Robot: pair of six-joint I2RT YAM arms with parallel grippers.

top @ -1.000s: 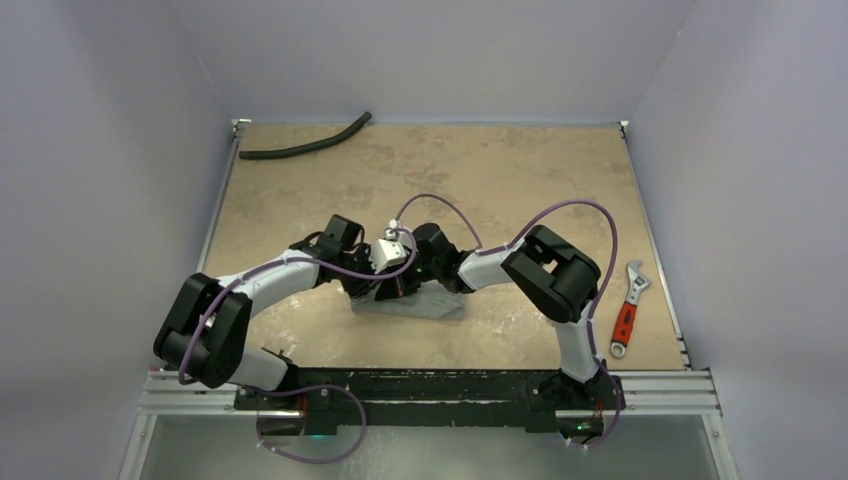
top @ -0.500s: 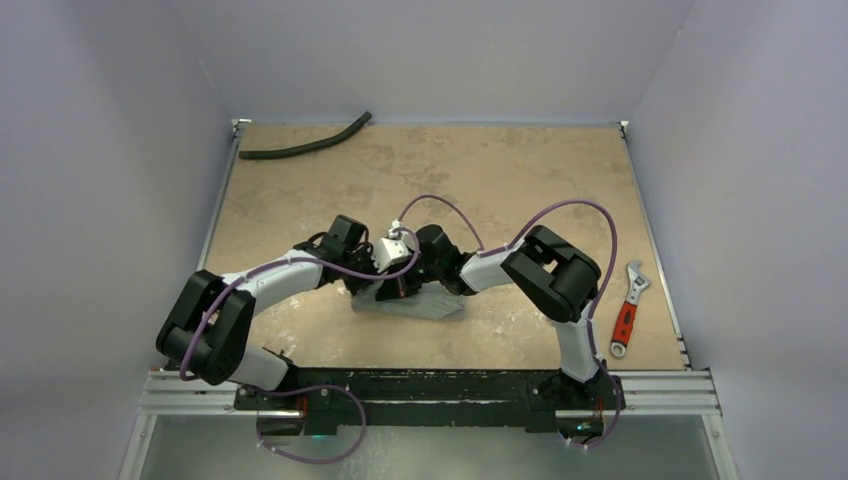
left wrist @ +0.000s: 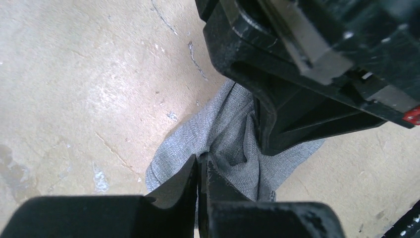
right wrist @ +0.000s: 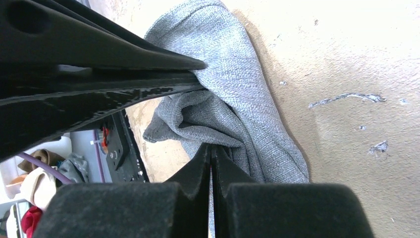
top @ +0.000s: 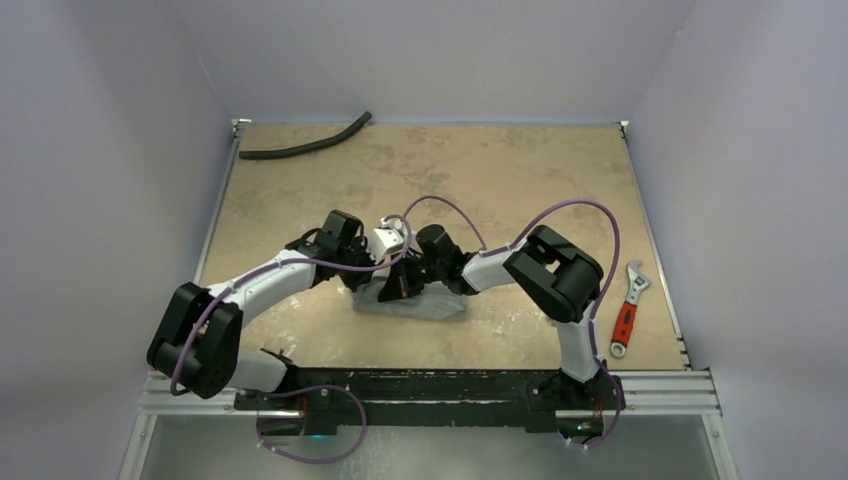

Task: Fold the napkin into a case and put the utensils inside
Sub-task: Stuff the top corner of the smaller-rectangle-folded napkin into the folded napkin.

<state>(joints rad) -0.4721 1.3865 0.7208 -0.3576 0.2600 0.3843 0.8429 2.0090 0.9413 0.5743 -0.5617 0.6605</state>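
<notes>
Both the left jaws and the right jaws (close together) were pinched shut on folds of the thin grey cloth napkin (top: pixel 432 303), bunched on the tan counter (top: pixel 520 190). Its long axis ran 9-to-3 o'clock, with most cloth toward 3 o'clock from them.

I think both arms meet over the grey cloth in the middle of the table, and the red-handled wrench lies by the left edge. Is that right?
Not quite. The wrench lies by the right edge of the table, not the left, as the top view shows. The rest holds: both arms meet over the grey cloth in the middle.
</notes>
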